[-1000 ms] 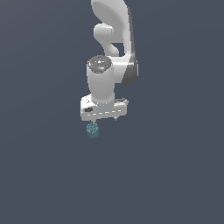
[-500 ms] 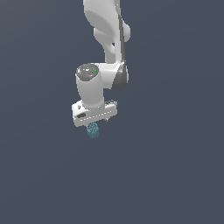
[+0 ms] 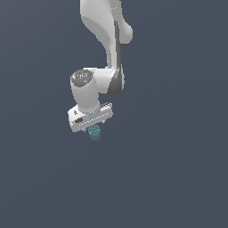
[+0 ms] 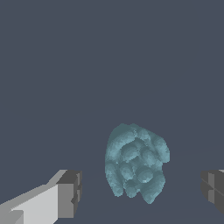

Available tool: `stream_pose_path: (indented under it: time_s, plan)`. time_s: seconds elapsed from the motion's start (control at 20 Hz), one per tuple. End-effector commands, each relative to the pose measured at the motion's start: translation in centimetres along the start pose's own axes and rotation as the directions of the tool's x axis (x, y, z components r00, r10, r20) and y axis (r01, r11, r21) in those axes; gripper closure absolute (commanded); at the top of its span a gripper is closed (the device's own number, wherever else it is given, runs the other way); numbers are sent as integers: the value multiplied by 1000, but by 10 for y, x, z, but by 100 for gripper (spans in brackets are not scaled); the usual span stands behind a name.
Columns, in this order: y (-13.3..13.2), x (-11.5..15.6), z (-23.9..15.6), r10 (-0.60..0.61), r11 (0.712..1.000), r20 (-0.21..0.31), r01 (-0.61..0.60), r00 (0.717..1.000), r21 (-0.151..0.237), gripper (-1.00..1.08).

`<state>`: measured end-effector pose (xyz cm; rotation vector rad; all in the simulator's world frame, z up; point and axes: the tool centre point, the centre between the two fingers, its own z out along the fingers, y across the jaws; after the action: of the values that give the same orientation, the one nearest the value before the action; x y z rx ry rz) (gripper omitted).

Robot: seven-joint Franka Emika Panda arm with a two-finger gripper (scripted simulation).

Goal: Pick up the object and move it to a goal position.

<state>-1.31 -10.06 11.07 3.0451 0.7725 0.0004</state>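
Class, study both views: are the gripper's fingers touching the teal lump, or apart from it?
Apart. The wrist view shows plain background between the teal lump and each of the fingers.

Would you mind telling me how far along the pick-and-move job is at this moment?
Done: the gripper is positioned over the teal lump. In hand: the grasp itself. In the wrist view the lump sits between the fingers, with clear gaps on both sides, so the gripper is open and nothing is gripped yet. Left: closing, lifting and carrying it to the goal, which no marker shows in either view.
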Motion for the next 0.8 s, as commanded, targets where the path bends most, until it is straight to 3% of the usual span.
stream_pose_path:
  time_s: [0.0, 0.45, 0.75]
  plan:
    - [3, -2, 2, -20, 1000, 0, 20, 1000, 0, -92]
    - [5, -4, 7, -29, 1000, 0, 29, 1000, 0, -92]
    - [4, -5, 34, -31, 1000, 0, 31, 1000, 0, -92]
